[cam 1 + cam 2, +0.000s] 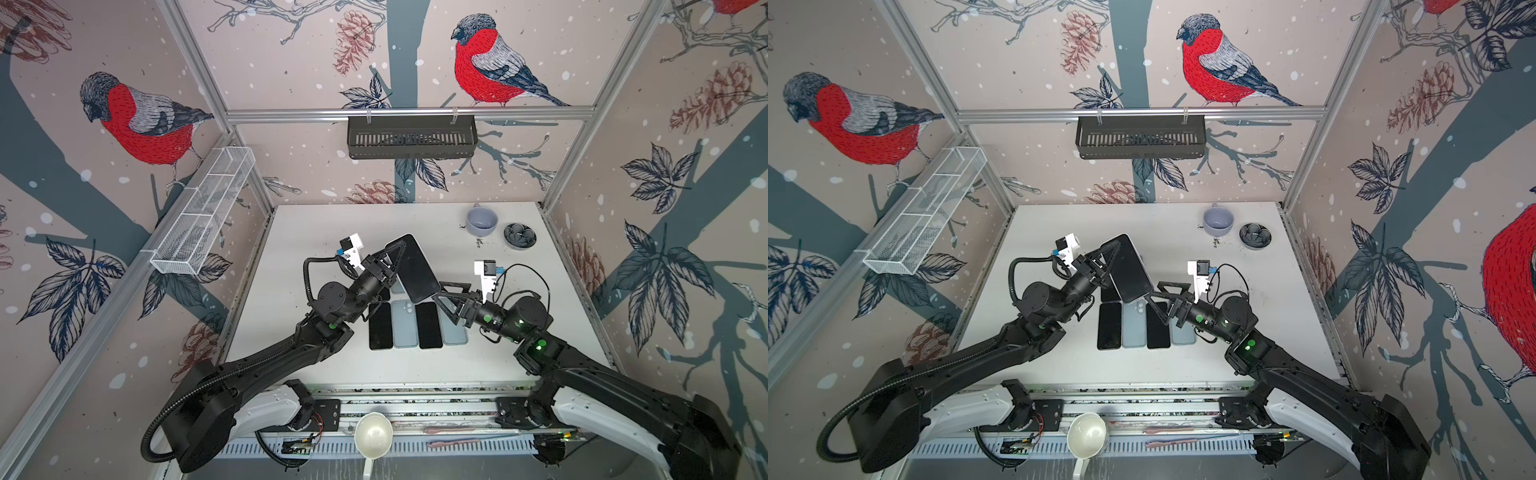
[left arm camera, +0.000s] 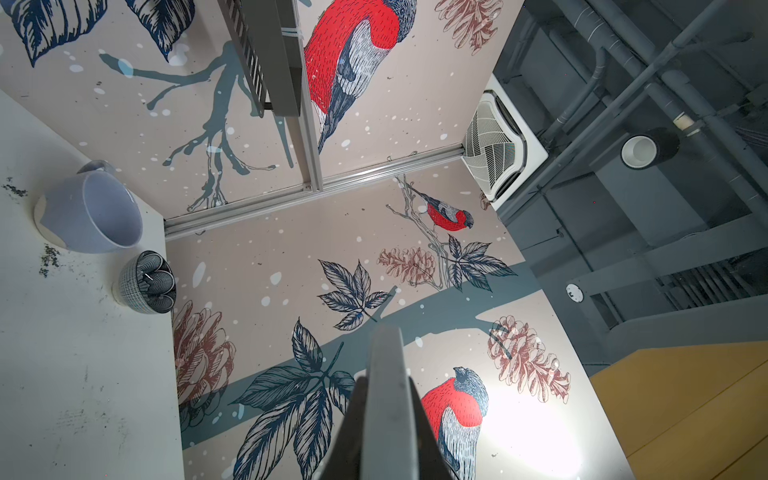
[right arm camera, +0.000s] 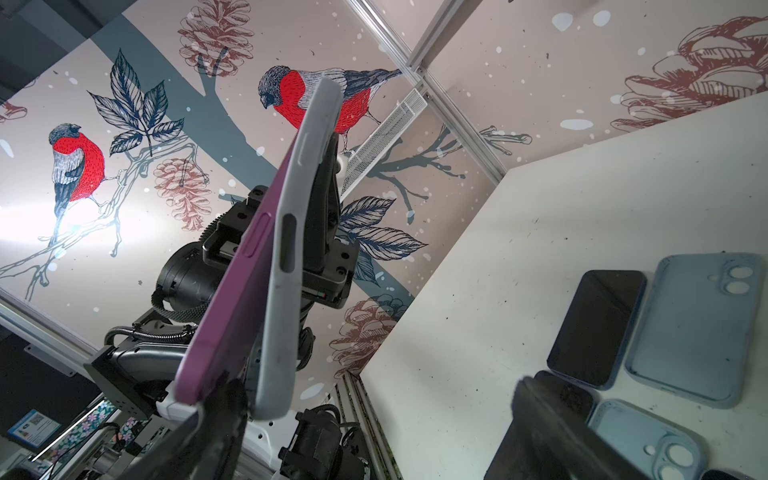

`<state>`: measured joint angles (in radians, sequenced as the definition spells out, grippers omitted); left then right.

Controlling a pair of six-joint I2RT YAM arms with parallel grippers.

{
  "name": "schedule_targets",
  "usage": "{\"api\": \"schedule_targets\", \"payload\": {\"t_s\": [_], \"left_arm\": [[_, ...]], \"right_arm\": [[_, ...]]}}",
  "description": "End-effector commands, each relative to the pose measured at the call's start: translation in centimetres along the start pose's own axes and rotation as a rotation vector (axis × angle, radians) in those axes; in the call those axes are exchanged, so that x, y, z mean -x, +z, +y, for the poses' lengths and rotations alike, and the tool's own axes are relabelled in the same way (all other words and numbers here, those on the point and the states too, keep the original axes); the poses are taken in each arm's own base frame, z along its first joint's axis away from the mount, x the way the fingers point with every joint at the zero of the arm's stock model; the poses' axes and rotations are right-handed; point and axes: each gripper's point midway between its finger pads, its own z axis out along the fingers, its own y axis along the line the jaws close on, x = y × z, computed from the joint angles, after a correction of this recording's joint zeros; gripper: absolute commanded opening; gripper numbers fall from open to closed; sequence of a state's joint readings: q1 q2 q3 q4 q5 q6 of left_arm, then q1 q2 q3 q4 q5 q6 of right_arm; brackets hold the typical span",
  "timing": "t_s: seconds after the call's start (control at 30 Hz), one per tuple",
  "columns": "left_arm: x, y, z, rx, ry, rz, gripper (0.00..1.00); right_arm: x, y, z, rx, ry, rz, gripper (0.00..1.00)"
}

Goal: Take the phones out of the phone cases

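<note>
White, scuffed counter inside a booth of aluminium rails, walls papered with red-breasted bullfinches, pine cones and dark leaves. On the back rail, a black slotted plastic basket; along the left wall, a white wire-mesh basket. In the far right corner, a lavender-grey ceramic mug just beside a small dark patterned bowl, dark crumbs scattered near both.

Near the middle, flat in a row: black-screened phones alternating with pale blue soft cases.

In the air above that row, tilted: the purple phone with a black screen, partly in its pale grey soft phone case, the two parted at the end nearest the right arm.

Left claw closed tight on phone and phone case together. Right claw spread wide, gripping nothing, one finger right at the phone's lower corner, contact unclear.

Overhead in the left wrist view, grey pipes and a white ceiling vent.
</note>
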<state>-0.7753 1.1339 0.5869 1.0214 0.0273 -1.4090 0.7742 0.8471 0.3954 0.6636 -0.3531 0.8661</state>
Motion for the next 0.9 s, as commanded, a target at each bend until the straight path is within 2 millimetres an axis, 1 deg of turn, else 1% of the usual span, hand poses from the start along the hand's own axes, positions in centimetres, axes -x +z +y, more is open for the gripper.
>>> {"api": "schedule_targets", "payload": {"t_s": [0.0,0.13,0.27,0.37,0.57,0.63,0.67,0.8,0.87], "left_arm": [[-0.6,-0.1,-2.5,-0.109,-0.005,0.034,0.00],[-0.9,0.0,-2.2,-0.115,-0.011,0.048,0.00],[-1.0,0.1,-2.0,-0.115,-0.013,0.050,0.00],[-1.1,0.1,-1.8,-0.115,-0.010,0.054,0.00],[-1.4,0.4,-0.9,-0.111,-0.011,0.060,0.00],[-1.5,0.7,-0.6,-0.105,0.005,0.067,0.00],[-1.6,0.8,-0.3,-0.096,0.013,0.068,0.00],[-1.6,1.0,1.0,-0.087,-0.003,0.062,0.00],[-1.7,1.0,1.8,-0.072,-0.006,0.062,0.00]], "right_arm": [[1.5,0.0,1.2,0.046,0.000,-0.047,0.97],[1.7,0.1,1.3,0.053,0.007,-0.048,0.95],[1.6,0.2,1.5,0.072,0.017,-0.042,0.85],[1.8,0.1,2.0,0.098,0.019,-0.048,0.82],[1.8,-0.1,2.8,0.144,0.033,-0.034,0.54],[1.8,-0.2,3.1,0.163,0.033,-0.034,0.52],[1.7,-0.3,3.1,0.166,0.036,-0.030,0.50],[1.7,-0.5,2.9,0.163,0.049,-0.022,0.26],[1.7,-0.7,2.6,0.155,0.059,-0.022,0.16]]}}
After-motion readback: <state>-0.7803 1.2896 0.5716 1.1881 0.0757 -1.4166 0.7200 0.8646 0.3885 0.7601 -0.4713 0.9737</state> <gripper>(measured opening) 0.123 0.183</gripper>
